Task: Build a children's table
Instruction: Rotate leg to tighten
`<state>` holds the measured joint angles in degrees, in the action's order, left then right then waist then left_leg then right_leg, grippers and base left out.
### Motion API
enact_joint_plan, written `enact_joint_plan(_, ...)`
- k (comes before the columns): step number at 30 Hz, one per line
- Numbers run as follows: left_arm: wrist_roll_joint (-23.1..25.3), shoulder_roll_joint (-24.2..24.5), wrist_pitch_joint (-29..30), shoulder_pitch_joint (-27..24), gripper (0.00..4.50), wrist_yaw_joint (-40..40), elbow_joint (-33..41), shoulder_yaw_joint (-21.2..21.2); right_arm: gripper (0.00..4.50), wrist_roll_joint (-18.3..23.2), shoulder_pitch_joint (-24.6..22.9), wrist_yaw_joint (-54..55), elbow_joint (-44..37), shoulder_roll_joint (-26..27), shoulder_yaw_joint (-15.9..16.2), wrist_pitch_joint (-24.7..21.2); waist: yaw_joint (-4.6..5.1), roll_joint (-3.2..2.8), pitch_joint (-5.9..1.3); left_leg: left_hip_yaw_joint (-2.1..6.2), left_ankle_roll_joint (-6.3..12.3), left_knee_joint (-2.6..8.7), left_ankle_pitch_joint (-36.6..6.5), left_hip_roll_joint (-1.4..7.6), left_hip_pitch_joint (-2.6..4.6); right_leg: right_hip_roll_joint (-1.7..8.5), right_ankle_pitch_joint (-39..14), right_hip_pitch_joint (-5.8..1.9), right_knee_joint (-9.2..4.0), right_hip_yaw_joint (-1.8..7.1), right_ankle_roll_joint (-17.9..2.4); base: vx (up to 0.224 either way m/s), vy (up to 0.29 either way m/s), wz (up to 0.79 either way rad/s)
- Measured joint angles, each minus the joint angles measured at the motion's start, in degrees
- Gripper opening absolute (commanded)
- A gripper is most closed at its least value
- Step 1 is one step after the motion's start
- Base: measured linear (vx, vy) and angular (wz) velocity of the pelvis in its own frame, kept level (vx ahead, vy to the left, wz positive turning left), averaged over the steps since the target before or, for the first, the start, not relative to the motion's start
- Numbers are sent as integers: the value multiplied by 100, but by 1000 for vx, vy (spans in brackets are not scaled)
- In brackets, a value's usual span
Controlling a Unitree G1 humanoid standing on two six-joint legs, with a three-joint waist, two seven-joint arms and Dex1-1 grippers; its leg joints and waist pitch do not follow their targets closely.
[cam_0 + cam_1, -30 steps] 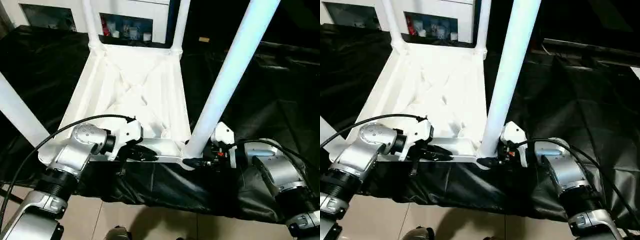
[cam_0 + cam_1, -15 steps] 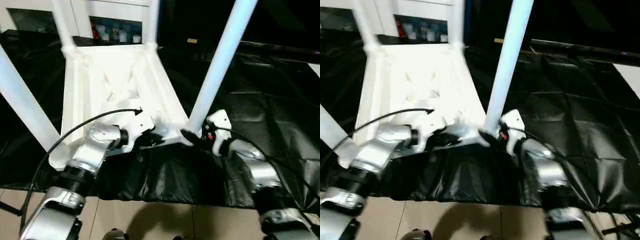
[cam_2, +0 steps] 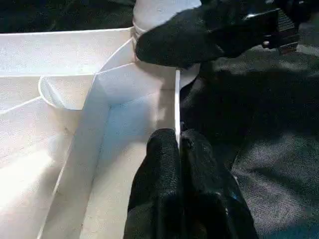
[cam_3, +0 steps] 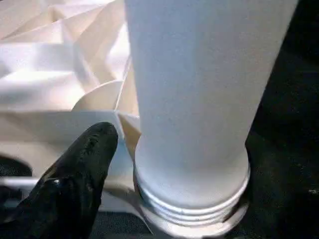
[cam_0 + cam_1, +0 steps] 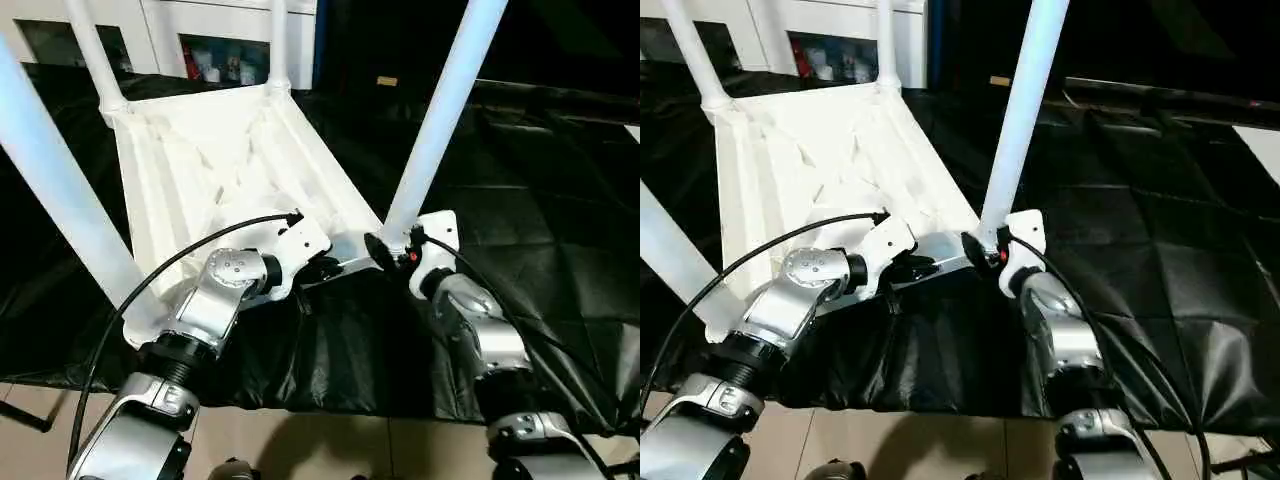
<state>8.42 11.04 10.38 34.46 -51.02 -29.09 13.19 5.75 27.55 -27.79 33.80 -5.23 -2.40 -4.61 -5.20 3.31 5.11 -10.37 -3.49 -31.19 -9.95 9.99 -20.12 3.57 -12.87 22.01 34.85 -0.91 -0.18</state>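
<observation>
One big white plastic table top [image 5: 215,160] lies upside down on the black cloth [image 5: 540,190], ribbed side up, its long side running away from the robot, and four long white tube legs [image 5: 440,115] stand up from its round corner sockets. The left gripper [image 3: 178,149] is pinched tight on the thin white near edge [image 3: 177,99] of the top, close to the near right leg. The right gripper [image 5: 385,256] sits at the bottom of that leg with one black finger [image 4: 82,164] beside its ridged end, and I cannot tell if it is gripping or loose.
</observation>
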Motion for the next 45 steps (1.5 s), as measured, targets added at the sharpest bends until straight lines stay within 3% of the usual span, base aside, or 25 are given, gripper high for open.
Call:
enact_joint_plan(6,-192,431,-95,-45,0,-750,140,16,411,-111,-108,-1215,-182,-546,384,137,5,-1,0,0,1,19,0,6,-5,-10,-6,8,-7,-3,3,0,0,0)
enact_joint_plan(11,-371,693,-234,-85,0,-1405,157,18,411,29,-227,-2326,-439,-1045,578,55,-10,6,4,0,10,19,0,9,-15,-11,-14,14,-8,-8,-9,0,0,0)
enact_joint_plan(17,-555,907,-342,-89,0,-2070,120,64,411,132,-243,-3288,-639,-1393,851,-50,-77,13,8,0,28,6,8,10,-22,-10,-15,16,-6,-10,-11,0,0,0)
enact_joint_plan(18,-606,969,-366,-88,0,-2265,117,105,388,138,-243,-3580,-686,-1498,962,-32,-115,14,8,0,29,4,6,11,-22,-10,-15,15,-5,-10,-11,0,0,0)
enact_joint_plan(21,-680,1128,-394,-88,0,-2599,116,134,379,142,-253,-4004,-757,-1600,1076,-19,-152,20,12,-1,30,-4,6,13,-22,-10,-15,16,5,-11,-11,0,0,0)
enact_joint_plan(28,-715,1283,-461,-75,0,-3001,85,195,310,202,-261,-4439,-813,-1702,1211,-39,-183,50,17,-1,26,-17,4,16,-23,-9,-15,15,12,-11,-11,0,0,0)
enact_joint_plan(33,-739,1311,-557,-40,0,-3071,1,223,279,201,-265,-4476,-815,-1704,1224,-18,-200,64,17,-1,29,-18,6,17,-22,-10,-15,16,15,-12,-11,0,0,0)
enact_joint_plan(39,-705,1277,-556,-42,0,-2887,-74,174,274,199,-375,-4142,-795,-1523,1088,-19,-216,83,7,-1,8,-28,-4,24,-5,-11,-12,5,31,-16,-15,0,0,0)
enact_joint_plan(45,-317,607,-160,57,0,-1331,-225,-47,272,73,-243,-1599,-220,-496,318,-136,-90,94,4,3,-28,-29,14,20,14,-4,-16,-5,4,-13,-3,-50,7,-3)
